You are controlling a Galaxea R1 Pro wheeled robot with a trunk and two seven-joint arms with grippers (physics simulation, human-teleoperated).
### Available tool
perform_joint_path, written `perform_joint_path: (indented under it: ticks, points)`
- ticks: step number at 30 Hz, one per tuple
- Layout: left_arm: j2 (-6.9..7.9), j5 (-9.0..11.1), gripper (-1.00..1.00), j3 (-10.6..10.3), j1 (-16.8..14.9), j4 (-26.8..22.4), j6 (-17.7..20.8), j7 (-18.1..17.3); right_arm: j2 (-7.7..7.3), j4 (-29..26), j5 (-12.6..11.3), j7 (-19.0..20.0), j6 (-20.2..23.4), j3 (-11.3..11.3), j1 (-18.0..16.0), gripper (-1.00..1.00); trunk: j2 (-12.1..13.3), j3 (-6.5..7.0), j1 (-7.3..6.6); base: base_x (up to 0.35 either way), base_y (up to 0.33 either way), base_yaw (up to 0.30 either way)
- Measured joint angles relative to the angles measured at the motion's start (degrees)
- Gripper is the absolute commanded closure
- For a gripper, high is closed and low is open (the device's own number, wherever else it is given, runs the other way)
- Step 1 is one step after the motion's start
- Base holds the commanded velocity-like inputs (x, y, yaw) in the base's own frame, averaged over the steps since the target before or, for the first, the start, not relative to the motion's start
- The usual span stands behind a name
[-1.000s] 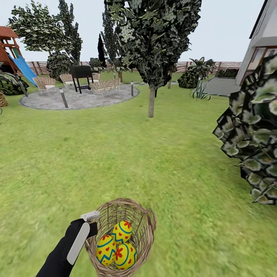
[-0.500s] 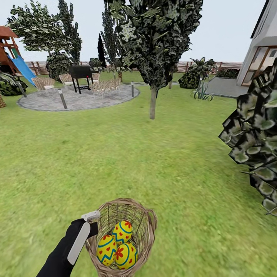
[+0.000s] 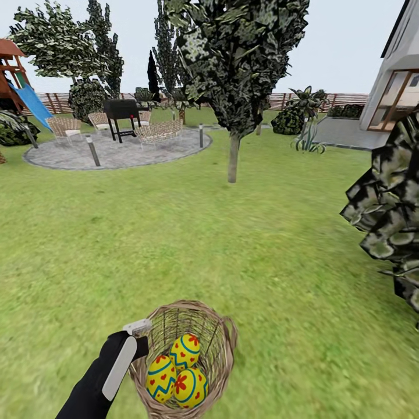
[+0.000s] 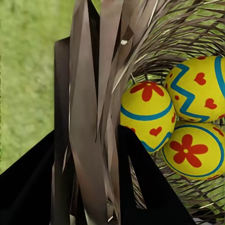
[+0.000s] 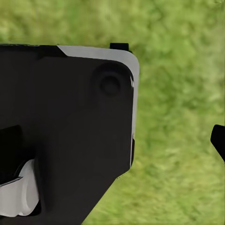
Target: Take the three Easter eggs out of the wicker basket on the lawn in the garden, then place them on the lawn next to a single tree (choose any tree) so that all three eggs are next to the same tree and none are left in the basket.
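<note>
The wicker basket (image 3: 216, 337) hangs low in the head view, just above the lawn (image 3: 174, 244). My left gripper (image 3: 138, 333) is shut on its rim on the left side. In the left wrist view the dark fingers (image 4: 60, 98) straddle the woven wall (image 4: 101, 70). Three yellow Easter eggs (image 3: 184, 351) (image 3: 159, 377) (image 3: 190, 387) lie inside, also seen close up as eggs (image 4: 146, 115) (image 4: 199, 89) (image 4: 194, 150). A tree (image 3: 233, 157) with a pale trunk stands ahead on the grass. In the right wrist view a dark sliver (image 5: 218, 140) shows over grass; whether that gripper is open or shut is not clear.
A dark leafy bush (image 3: 390, 221) juts in at the right. A gravel patio (image 3: 116, 150) with chairs, a grill (image 3: 122, 113) and short posts lies at the back left, a slide (image 3: 29, 99) beyond it. The white house (image 3: 398, 87) stands at the far right.
The whole view has shifted: tree and patio sit slightly lower, the bush has slid to the right, so the camera has moved. Basket, eggs and left gripper keep their places in the picture.
</note>
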Motion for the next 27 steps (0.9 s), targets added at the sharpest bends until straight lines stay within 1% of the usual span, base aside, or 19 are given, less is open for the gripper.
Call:
perform_joint_path:
  ticks: [7, 27]
  points:
    - [-0.02, 0.03, 1.00, 0.00, 0.00, 0.08, -0.05, -0.01, 0.00, 0.08, -0.11, 0.00, 0.00, 0.00, 0.00, -1.00, 0.00, 0.00, 0.00, 0.331, 0.065, 0.000]
    - [-0.10, 0.04, 1.00, -0.04, 0.00, 0.04, -0.03, 0.00, -0.01, -0.06, 0.16, 0.00, -0.08, 0.00, 0.00, -1.00, 0.00, 0.00, 0.00, 0.331, 0.001, 0.000]
